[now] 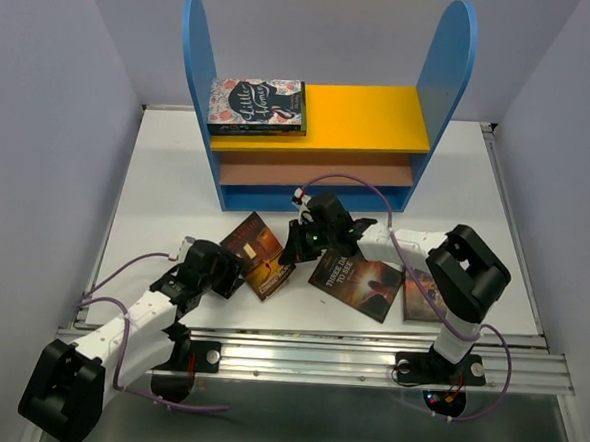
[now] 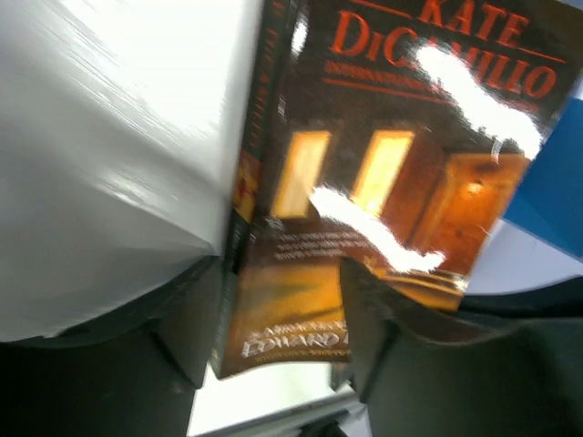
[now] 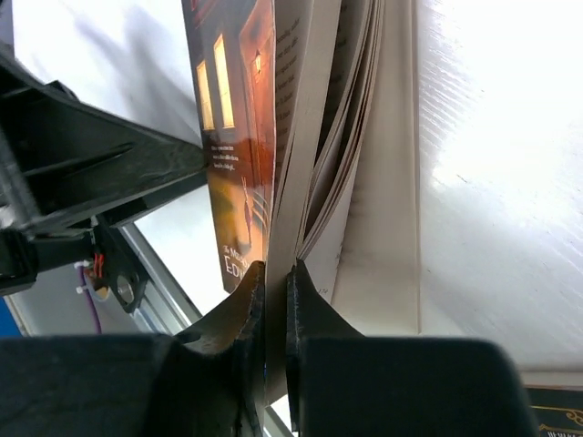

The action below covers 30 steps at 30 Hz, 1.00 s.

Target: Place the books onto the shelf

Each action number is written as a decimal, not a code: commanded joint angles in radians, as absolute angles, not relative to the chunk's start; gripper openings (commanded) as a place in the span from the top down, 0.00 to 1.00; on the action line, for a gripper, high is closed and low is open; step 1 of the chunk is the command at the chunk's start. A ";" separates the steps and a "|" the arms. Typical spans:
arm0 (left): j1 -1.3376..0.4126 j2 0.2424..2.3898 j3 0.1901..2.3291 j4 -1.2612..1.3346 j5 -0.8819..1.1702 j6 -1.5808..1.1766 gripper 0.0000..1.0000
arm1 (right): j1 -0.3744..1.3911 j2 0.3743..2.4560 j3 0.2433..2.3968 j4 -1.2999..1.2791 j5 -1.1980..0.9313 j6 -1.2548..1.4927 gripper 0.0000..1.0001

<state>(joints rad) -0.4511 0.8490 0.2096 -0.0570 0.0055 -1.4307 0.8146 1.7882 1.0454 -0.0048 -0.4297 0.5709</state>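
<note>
Clamping the cover of the DiCamillo book (image 1: 263,254), right jaws grip tight; left jaws gape astride it. Little Women (image 1: 257,105) is on the shelf (image 1: 377,116); two more books (image 1: 356,281) (image 1: 426,294) lie on the bench (image 1: 167,183).

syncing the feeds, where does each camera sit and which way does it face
top external: above and behind the bases, facing down over the table to the shelf; both arms show.
left wrist: on the left gripper, facing the Kate DiCamillo book cover; both fingers show.
right wrist: on the right gripper, facing along that book's pages; fingers pinched on a sheet.
All three share that book.
</note>
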 commanded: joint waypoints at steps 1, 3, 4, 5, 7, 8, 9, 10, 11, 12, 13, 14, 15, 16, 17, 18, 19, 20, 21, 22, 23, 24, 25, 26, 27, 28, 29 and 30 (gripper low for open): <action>-0.459 0.776 0.209 -0.048 0.060 -1.387 0.33 | 0.836 1.718 1.072 -0.025 -0.341 0.535 0.99; -0.459 0.715 0.203 -0.023 0.099 -1.350 0.19 | 0.836 1.668 1.062 -0.012 -0.341 0.538 0.99; -0.459 0.694 0.198 -0.008 0.115 -1.333 0.13 | 0.836 1.651 1.057 -0.012 -0.347 0.541 0.99; -0.459 0.674 0.189 0.023 0.133 -1.321 0.03 | 0.836 1.637 1.057 -0.011 -0.356 0.543 0.99; -0.457 0.621 0.184 0.043 0.179 -1.293 0.01 | 0.836 1.603 1.060 -0.012 -0.391 0.548 0.99; -0.457 0.594 0.181 0.063 0.195 -1.283 0.01 | 0.836 1.594 1.060 -0.011 -0.403 0.551 0.99; -0.457 0.583 0.184 0.064 0.222 -1.266 0.01 | 0.836 1.570 1.063 -0.011 -0.420 0.551 0.99; -0.459 0.575 0.187 0.067 0.232 -1.253 0.01 | 0.836 1.556 1.066 -0.011 -0.423 0.551 0.99; -0.457 0.562 0.198 0.069 0.250 -1.227 0.01 | 0.836 1.524 1.071 -0.011 -0.437 0.546 0.99; -0.457 0.555 0.202 0.069 0.256 -1.227 0.01 | 0.836 1.523 1.071 -0.012 -0.437 0.543 0.99; -0.457 0.551 0.209 0.071 0.259 -1.203 0.01 | 0.836 1.487 1.078 -0.011 -0.454 0.535 0.99; -0.459 0.548 0.216 0.089 0.276 -1.187 0.01 | 0.836 1.468 1.083 -0.011 -0.463 0.531 0.99; -0.459 0.548 0.219 0.104 0.290 -1.172 0.01 | 0.836 1.448 1.088 -0.011 -0.468 0.526 0.99; -0.459 0.546 0.222 0.141 0.301 -1.149 0.01 | 0.836 1.409 1.094 -0.011 -0.474 0.526 0.99; -0.457 0.548 0.232 0.162 0.316 -1.138 0.01 | 0.836 1.390 1.097 -0.012 -0.472 0.525 0.99; -0.459 0.549 0.236 0.182 0.348 -1.128 0.01 | 0.836 1.370 1.098 -0.011 -0.465 0.520 0.99; -0.459 0.549 0.242 0.202 0.359 -1.115 0.01 | 0.836 1.352 1.101 -0.012 -0.457 0.514 0.99; -0.457 0.549 0.261 0.222 0.368 -1.091 0.01 | 0.836 1.321 1.109 -0.020 -0.443 0.509 0.99; -0.459 0.549 0.273 0.224 0.370 -1.082 0.01 | 0.836 1.309 1.114 -0.023 -0.431 0.502 0.99; -0.459 0.549 0.282 0.224 0.367 -1.071 0.01 | 0.836 1.299 1.118 -0.025 -0.419 0.500 0.99; -0.457 0.548 0.302 0.229 0.361 -1.060 0.03 | 0.836 1.286 1.129 -0.031 -0.422 0.502 0.99; -0.457 0.546 0.310 0.236 0.357 -1.055 0.06 | 0.836 1.282 1.134 -0.035 -0.437 0.506 0.99; -0.459 0.546 0.313 0.250 0.357 -1.054 0.10 | 0.836 1.278 1.137 -0.038 -0.448 0.511 0.99; -0.457 0.543 0.316 0.293 0.373 -1.054 0.16 | 0.836 1.275 1.138 -0.038 -0.459 0.523 0.99; -0.457 0.542 0.313 0.322 0.382 -1.057 0.18 | 0.836 1.275 1.138 -0.038 -0.477 0.528 0.99; -0.457 0.540 0.310 0.354 0.394 -1.058 0.18 | 0.836 1.275 1.140 -0.038 -0.485 0.532 0.99; -0.457 0.538 0.299 0.414 0.415 -1.061 0.19 | 0.836 1.275 1.141 -0.037 -0.485 0.540 0.99; -0.459 0.538 0.295 0.435 0.422 -1.066 0.19 | 0.836 1.275 1.143 -0.037 -0.485 0.541 0.99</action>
<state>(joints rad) -0.4526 0.5484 0.2810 0.2634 0.3565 -1.1027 0.8261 1.3018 1.0817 -0.1120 -0.4217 0.5201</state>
